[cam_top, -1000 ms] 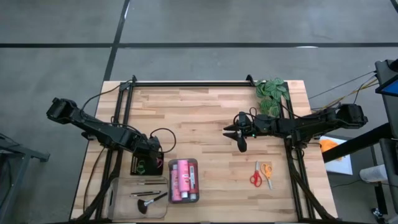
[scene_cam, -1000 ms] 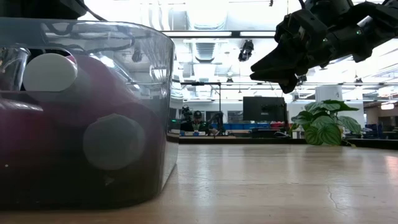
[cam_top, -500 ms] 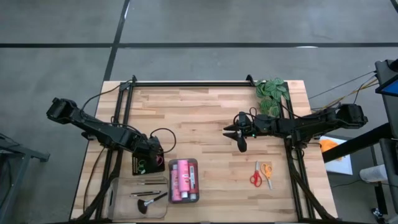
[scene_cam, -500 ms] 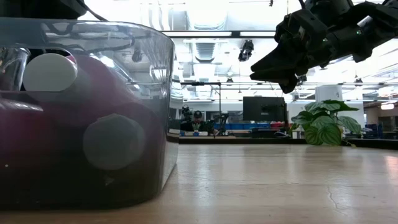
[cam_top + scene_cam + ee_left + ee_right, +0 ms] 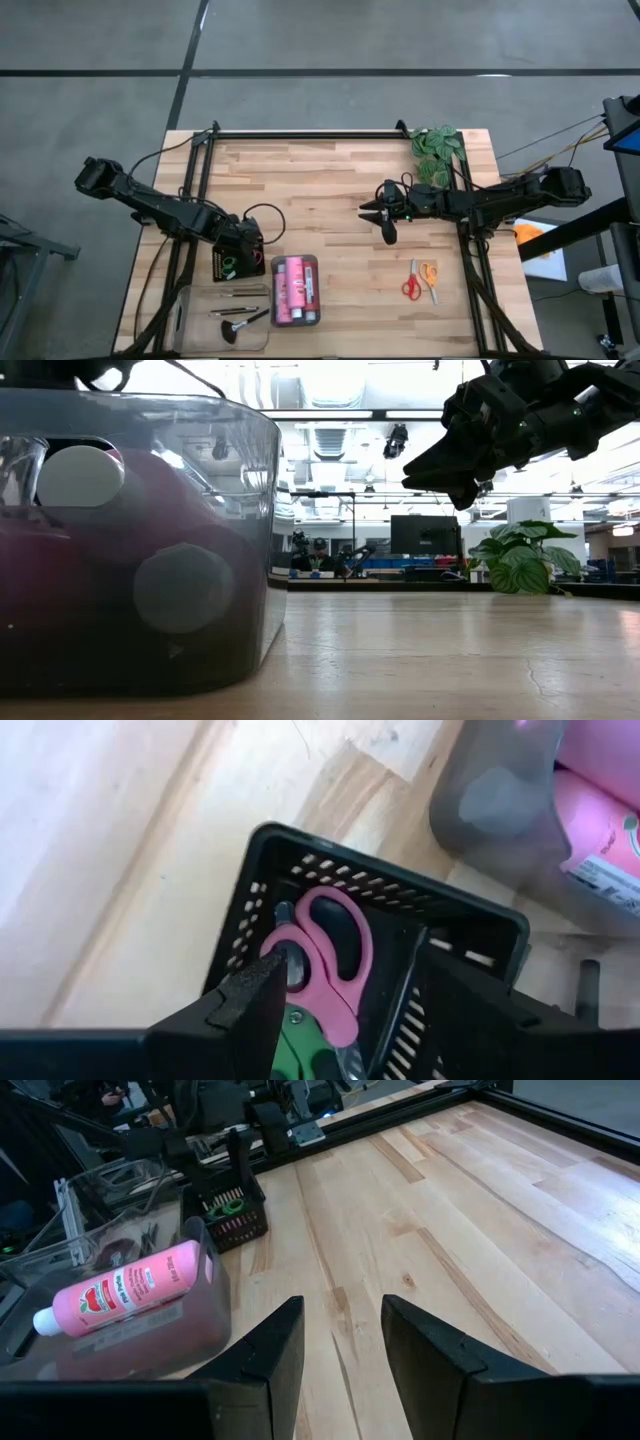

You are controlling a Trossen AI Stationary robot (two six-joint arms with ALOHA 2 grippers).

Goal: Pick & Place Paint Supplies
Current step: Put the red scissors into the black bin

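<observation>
My left gripper (image 5: 243, 255) hovers open, pointing steeply down over a black mesh tray (image 5: 400, 900) at the near left. Pink-handled scissors (image 5: 335, 955) and green-handled scissors (image 5: 300, 1045) lie in that tray, between and below the fingers. Pink paint bottles (image 5: 295, 290) lie in a clear tray beside it. Thin brushes and a fluffy black-tipped brush (image 5: 235, 315) lie in another clear tray. Red- and orange-handled scissors (image 5: 420, 280) lie flat on the wood at the near right. My right gripper (image 5: 375, 220) hangs open above the table's middle, holding nothing.
A green leafy plant (image 5: 437, 150) stands at the far right corner. The clear bottle tray (image 5: 140, 540) fills the low view's left. Black frame rails run along the far edge and both sides. Bare wood lies between the trays and the loose scissors.
My left arm has risen slightly above the black tray; its dark shape is still in the top corner of the low view.
</observation>
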